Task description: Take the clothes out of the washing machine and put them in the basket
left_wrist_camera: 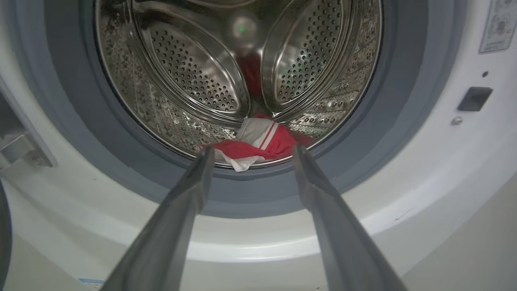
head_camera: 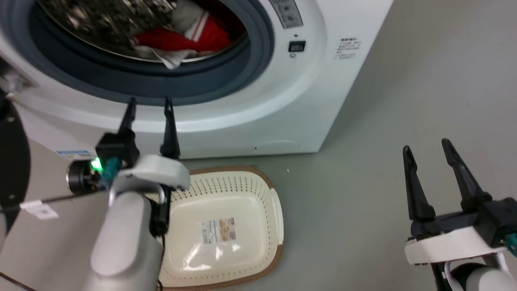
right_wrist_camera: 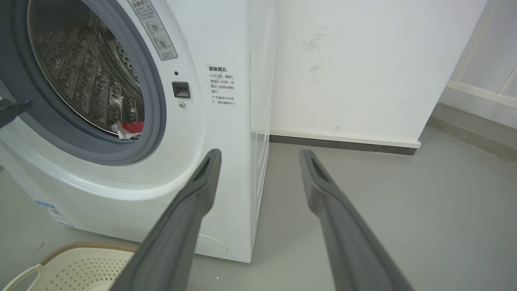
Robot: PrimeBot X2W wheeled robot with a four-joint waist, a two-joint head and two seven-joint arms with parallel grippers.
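Note:
Red and white clothes (head_camera: 183, 38) lie at the front lip of the washing machine (head_camera: 282, 101) drum, one white corner hanging over the grey seal. From the left wrist the clothes (left_wrist_camera: 258, 143) sit just beyond the fingertips. My left gripper (head_camera: 149, 104) is open in front of the porthole's lower rim, holding nothing. The cream basket (head_camera: 266, 190) stands on the floor below the washer, partly behind my left forearm. At the lower right, my right gripper (head_camera: 426, 147) hangs open over the floor. From the right wrist I see the clothes (right_wrist_camera: 129, 129) and the basket (right_wrist_camera: 80, 266).
The dark glass door (head_camera: 12, 161) hangs open at the far left. A white wall (right_wrist_camera: 363, 68) with a dark skirting strip stands right of the washer. Grey floor (head_camera: 404, 101) stretches right of the washer and basket.

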